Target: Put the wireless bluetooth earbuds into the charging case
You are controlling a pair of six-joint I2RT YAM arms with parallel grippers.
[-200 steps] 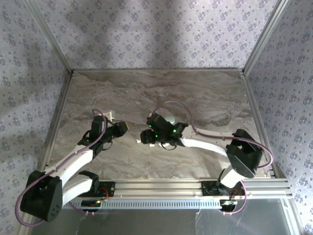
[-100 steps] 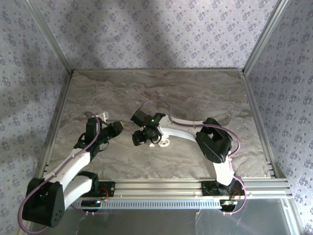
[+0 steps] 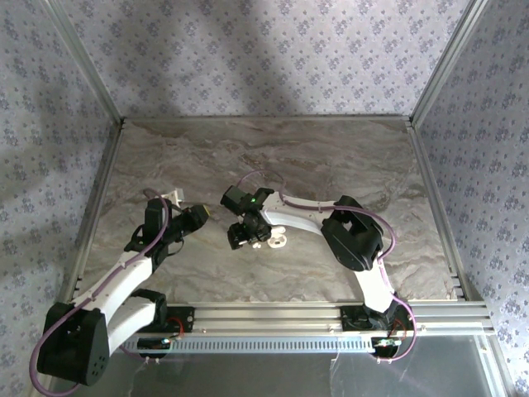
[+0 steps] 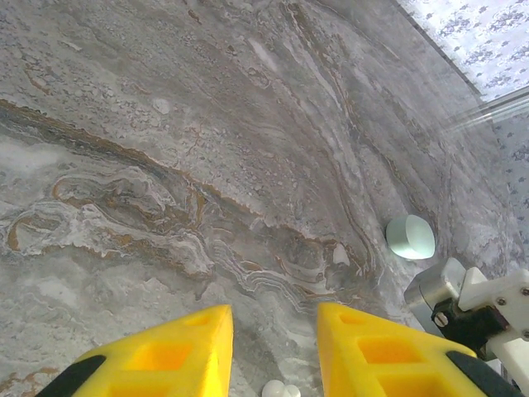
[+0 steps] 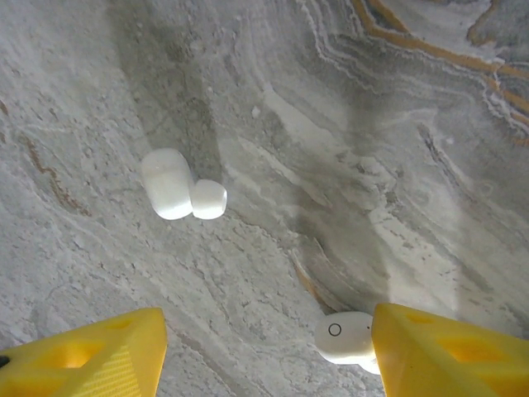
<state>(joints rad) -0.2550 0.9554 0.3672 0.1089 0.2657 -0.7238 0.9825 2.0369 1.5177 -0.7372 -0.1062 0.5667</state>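
Markings: ringed earbud point(image 5: 346, 337) carries one small dark circle on its white shell, the only mark legible. It lies on the table point(image 3: 331, 157) just beside the inner face of one right finger point(image 5: 446, 347); contact cannot be judged.

Second earbud point(image 5: 182, 187): white, two lobes, flat on the marble, ahead of the right gripper point(image 5: 266, 318) and well clear of both fingers.

Right gripper: jaws spread wide, the ringed earbud between them. In the top view the right arm bends at the elbow and its forearm stretches left across the table, with the right gripper point(image 3: 238, 240) low near centre.

Left gripper point(image 4: 274, 313): jaws partly spread, nothing pinched. A white earbud point(image 4: 281, 389) lies on the table in the gap, at the frame edge, clear of both fingers point(image 4: 190, 347). Cannot tell whether it is one of the two above.

Left arm: angled up and right from its base, left gripper point(image 3: 201, 217) pointing at the right one, near but apart.

Mint case point(image 4: 410, 236): on the table ahead and to the right of the left gripper, apart from every earbud.
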